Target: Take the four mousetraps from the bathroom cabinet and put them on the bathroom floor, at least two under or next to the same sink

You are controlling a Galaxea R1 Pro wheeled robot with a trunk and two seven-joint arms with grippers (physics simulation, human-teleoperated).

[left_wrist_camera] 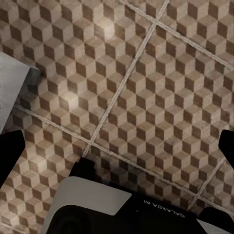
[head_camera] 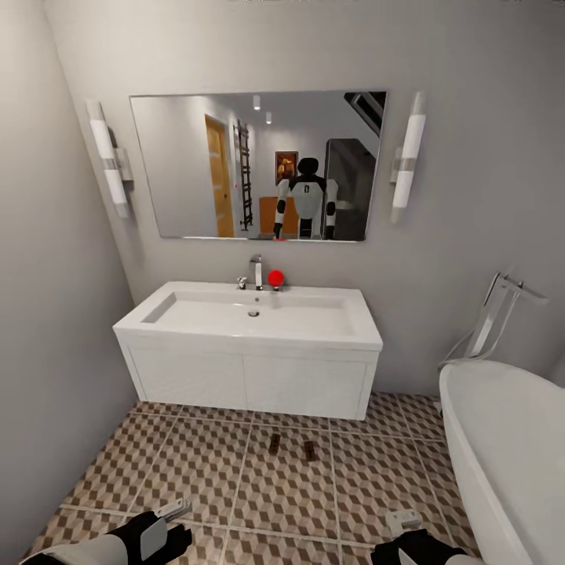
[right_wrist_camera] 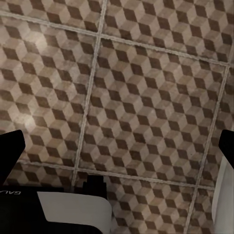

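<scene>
Two mousetraps (head_camera: pixel 275 444) (head_camera: pixel 310 450) lie on the bathroom floor (head_camera: pixel 196 479) in the lower middle of the head view, just in front of the bathroom sink (head_camera: pixel 251 345), whose white vanity fills the centre of the frame under a wide mirror (head_camera: pixel 255 165); a white bathtub (head_camera: pixel 510 455) curves in at the lower right. The left gripper (head_camera: pixel 174 510) and the right gripper (head_camera: pixel 404 519) poke in along the bottom edge, both low and well apart from the traps, and nothing visible sits between their tips. In the left wrist view, cube-patterned tiles spread across the frame, the dark fingertips (left_wrist_camera: pixel 10 156) stand wide apart at the two side edges, and the claw is released and empty. The right wrist view gives the same: patterned tiles, fingertips (right_wrist_camera: pixel 10 151) spread to the frame's sides, claw released with nothing in it. Judging by this, the requirement of two traps beside the sink looks met, roughly half the job; the other two traps presumably have yet to be fetched from the cabinet and laid on this same floor.
</scene>
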